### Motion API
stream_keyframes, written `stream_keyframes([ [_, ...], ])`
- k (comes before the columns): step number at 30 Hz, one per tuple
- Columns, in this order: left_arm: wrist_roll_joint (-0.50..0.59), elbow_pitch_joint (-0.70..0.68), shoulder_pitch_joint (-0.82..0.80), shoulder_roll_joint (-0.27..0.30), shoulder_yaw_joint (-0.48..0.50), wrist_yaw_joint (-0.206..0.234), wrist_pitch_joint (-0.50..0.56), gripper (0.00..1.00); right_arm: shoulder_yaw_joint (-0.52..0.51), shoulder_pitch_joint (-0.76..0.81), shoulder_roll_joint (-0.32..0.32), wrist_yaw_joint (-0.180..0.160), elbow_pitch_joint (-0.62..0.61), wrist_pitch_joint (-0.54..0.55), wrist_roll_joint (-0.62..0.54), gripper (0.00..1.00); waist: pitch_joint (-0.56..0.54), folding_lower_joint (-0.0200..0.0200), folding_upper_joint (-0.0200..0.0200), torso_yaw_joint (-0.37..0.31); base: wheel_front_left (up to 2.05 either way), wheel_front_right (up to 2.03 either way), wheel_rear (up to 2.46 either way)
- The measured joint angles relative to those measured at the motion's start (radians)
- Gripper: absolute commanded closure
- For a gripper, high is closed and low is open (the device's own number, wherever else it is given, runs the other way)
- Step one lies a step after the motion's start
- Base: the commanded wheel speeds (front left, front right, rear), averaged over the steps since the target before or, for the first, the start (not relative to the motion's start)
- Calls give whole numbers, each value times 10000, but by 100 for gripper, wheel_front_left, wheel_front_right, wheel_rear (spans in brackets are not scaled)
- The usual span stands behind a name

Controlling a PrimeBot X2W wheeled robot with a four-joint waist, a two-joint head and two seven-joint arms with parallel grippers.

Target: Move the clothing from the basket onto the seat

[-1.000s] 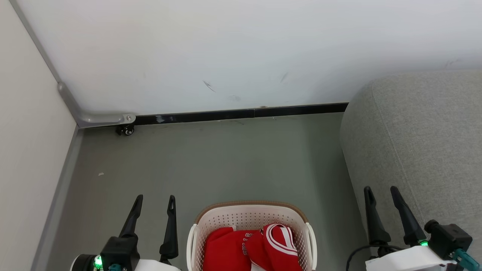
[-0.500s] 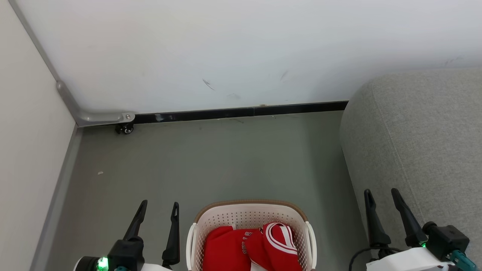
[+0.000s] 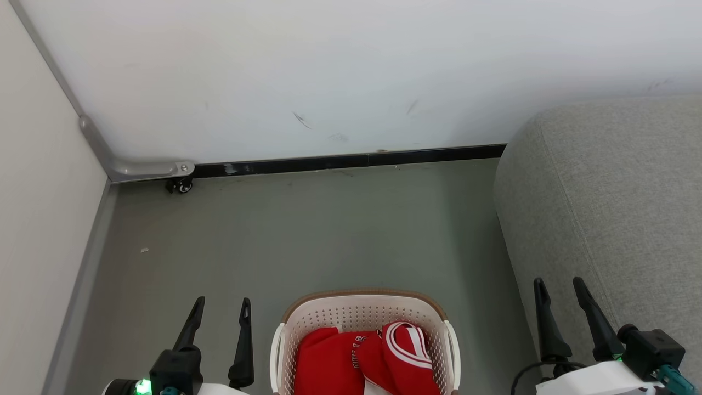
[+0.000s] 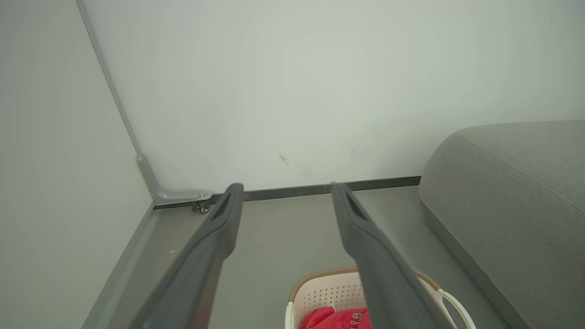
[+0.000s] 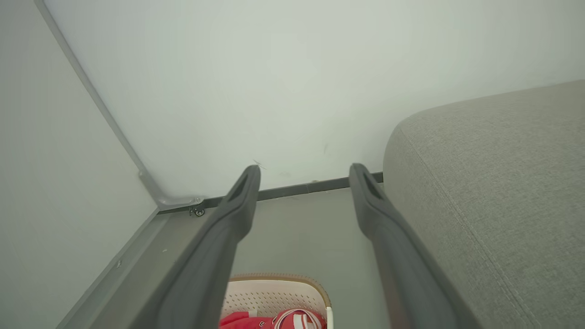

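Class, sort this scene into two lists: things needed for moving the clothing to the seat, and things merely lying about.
Needed: clothing, basket, seat, left tool, right tool, both open.
Lying about: caster wheel, pale scrap, black skirting strip.

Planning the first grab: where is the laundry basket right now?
In the head view the laundry basket sits on the grey floor at bottom centre, between the left hand and the right hand, red clothing inside, grey sofa to its right.

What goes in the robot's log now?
clothing in basket | seat right of basket | left gripper jaws open | right gripper jaws open | nothing held
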Motion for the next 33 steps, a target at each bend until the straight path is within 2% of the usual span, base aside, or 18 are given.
stream_keyframes([
  [25, 21, 163, -291, -31, 44, 15, 0, 0, 21, -201, -4, 0, 119, 0, 8, 0, 344, -1, 0, -31, 0, 0, 0],
  [33, 176, 351, -692, -33, -50, 0, 0, 0, -94, -206, -4, 0, -196, 0, -10, 0, 678, -1, 0, -103, 0, 0, 0],
])
